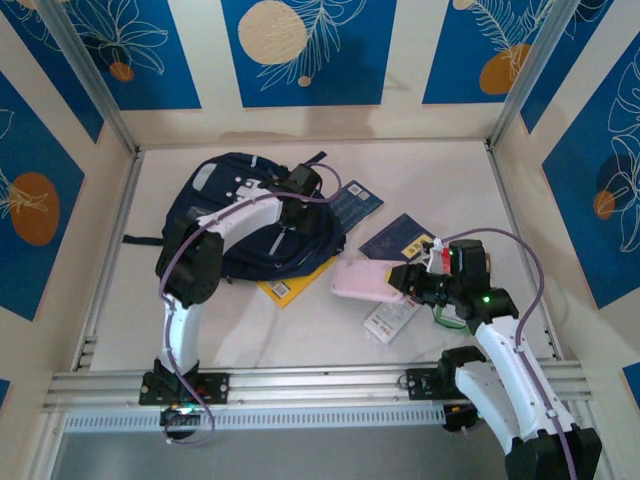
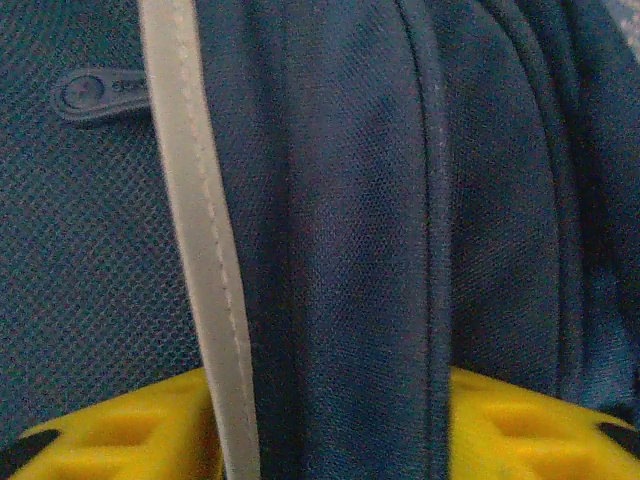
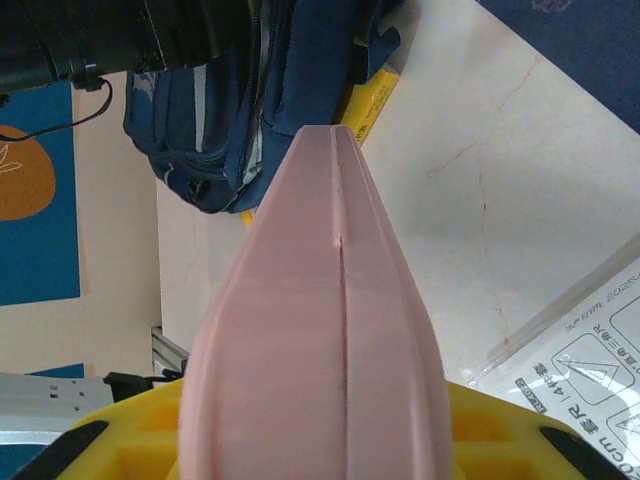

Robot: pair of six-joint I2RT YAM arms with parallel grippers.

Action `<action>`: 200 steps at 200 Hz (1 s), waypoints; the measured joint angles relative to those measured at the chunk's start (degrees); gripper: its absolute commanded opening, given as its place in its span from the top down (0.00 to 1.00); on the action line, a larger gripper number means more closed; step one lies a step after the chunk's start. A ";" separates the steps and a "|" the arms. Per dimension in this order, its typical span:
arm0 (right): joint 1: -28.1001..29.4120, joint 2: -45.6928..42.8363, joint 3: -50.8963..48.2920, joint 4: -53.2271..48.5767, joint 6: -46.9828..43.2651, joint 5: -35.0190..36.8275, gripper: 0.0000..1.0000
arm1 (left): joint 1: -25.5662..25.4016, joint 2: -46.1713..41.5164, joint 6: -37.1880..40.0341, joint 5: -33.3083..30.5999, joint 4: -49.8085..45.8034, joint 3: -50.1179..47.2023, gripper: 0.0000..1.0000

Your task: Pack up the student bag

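The student bag (image 1: 265, 255) lies at the left rear of the tabletop (image 1: 430, 170), partly on top of a yellow book (image 1: 285, 290). The left arm (image 1: 235, 218) makes an arch over the bag, with its wrist pointing down on the bag's right part. In the left wrist view the left jaws are closing from both sides on a fold of navy fabric beside a grey stripe (image 2: 200, 250), but they don't grip the bag yet.

I judge the step in hand is opening the bag's mouth. The right arm (image 1: 510, 350) reaches to the left, low over the tabletop. The right jaws are closed on a pink case (image 1: 360, 280), which is just beside the bag and near a printed sheet (image 1: 390, 320).

The next move, I think, calls for the left arm to lift the fabric and keep the opening wide. Then the pink case must enter narrow end first, without catching the edge.
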 measured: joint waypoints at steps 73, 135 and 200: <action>0.00 -4.63 5.03 -2.95 0.52 4.02 0.75 | 2.38 -10.27 1.90 5.46 0.85 -5.20 1.00; 0.85 0.96 6.01 5.25 7.76 1.40 0.69 | 5.07 -24.79 5.81 9.66 -1.09 -8.63 1.00; 11.78 8.28 8.20 13.60 13.57 3.17 0.69 | 9.46 -38.53 6.14 16.96 -0.44 -13.25 1.00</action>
